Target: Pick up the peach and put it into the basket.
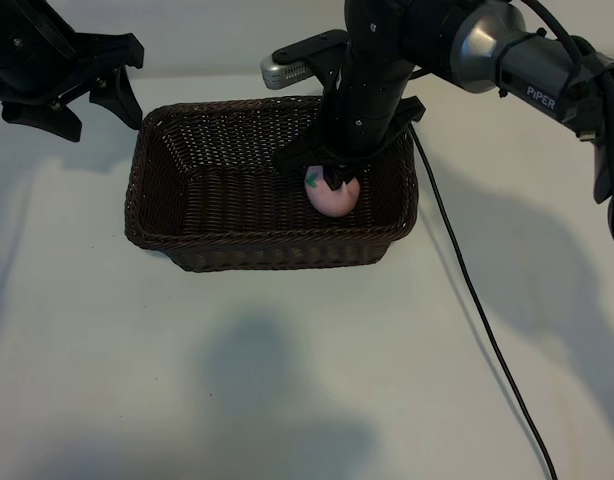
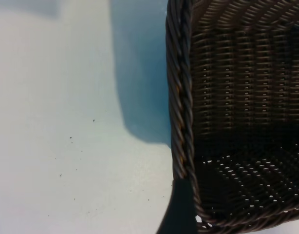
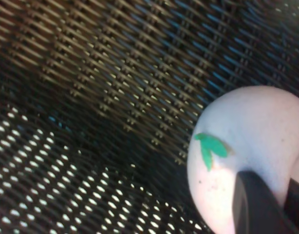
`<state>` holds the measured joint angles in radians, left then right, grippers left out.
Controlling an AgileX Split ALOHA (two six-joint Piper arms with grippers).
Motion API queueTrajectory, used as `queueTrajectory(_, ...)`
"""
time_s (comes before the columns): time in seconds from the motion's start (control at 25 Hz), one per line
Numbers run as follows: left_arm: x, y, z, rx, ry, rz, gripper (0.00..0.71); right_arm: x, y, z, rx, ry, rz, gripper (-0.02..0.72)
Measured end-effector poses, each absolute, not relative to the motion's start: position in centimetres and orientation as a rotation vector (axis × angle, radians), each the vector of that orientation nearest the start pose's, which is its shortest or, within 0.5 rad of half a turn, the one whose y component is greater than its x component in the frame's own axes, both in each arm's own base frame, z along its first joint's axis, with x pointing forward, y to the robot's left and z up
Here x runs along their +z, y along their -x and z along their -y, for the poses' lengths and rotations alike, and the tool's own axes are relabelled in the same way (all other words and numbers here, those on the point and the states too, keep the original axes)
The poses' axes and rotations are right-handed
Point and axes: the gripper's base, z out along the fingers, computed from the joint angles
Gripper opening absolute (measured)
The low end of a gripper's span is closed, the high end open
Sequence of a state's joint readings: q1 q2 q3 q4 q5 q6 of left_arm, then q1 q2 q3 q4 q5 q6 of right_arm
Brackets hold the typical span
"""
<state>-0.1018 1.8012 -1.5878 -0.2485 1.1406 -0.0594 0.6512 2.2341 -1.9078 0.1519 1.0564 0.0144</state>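
At centre right, the small pale-pink peach (image 1: 333,195) is gripped by the right gripper (image 1: 336,180) inside the dark-brown wicker basket (image 1: 187,245). The left gripper (image 1: 87,95), upper left, is held wide. An abrupt release could roll the peach.

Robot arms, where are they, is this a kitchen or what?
Probably a robot lab bench, not a kitchen. Two black arms stand at a plain white table; the right hand lowers a peach into a wicker basket, the left hand waits open, and a cable trails across.
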Motion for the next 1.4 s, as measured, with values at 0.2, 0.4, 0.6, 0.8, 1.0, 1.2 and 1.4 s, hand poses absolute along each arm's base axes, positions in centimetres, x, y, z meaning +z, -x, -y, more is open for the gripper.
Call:
queueTrajectory(0.2,29.5,-37.7,5.9,-0.378,0.038,-2.835,0.59,19.7,-37.2,-29.9,0.323,0.845,-2.798,0.33)
queueTrajectory(0.4,29.5,-37.7,5.9,-0.378,0.038,-2.835,0.59,20.3,-37.1,-29.8,0.326,0.846,-2.793,0.568)
queueTrajectory(0.6,29.5,-37.7,5.9,-0.378,0.038,-2.835,0.59,22.8,-36.6,-29.4,0.347,0.836,-2.742,0.57)
queueTrajectory(0.8,29.5,-37.7,5.9,-0.378,0.038,-2.835,0.59,25.4,-36.1,-29.1,0.369,0.826,-2.69,0.535)
queueTrajectory(1.0,29.5,-37.7,5.9,-0.378,0.038,-2.835,0.59,27.2,-36.1,-29.1,0.377,0.831,-2.674,0.531)
queueTrajectory(1.2,29.5,-37.7,5.9,-0.378,0.038,-2.835,0.59,29.2,-36.3,-28.7,0.326,0.821,-2.66,0.531)
queueTrajectory(1.4,29.5,-37.7,5.9,-0.378,0.038,-2.835,0.59,29.5,-37.1,-27.4,0.265,0.784,-2.665,0.531)
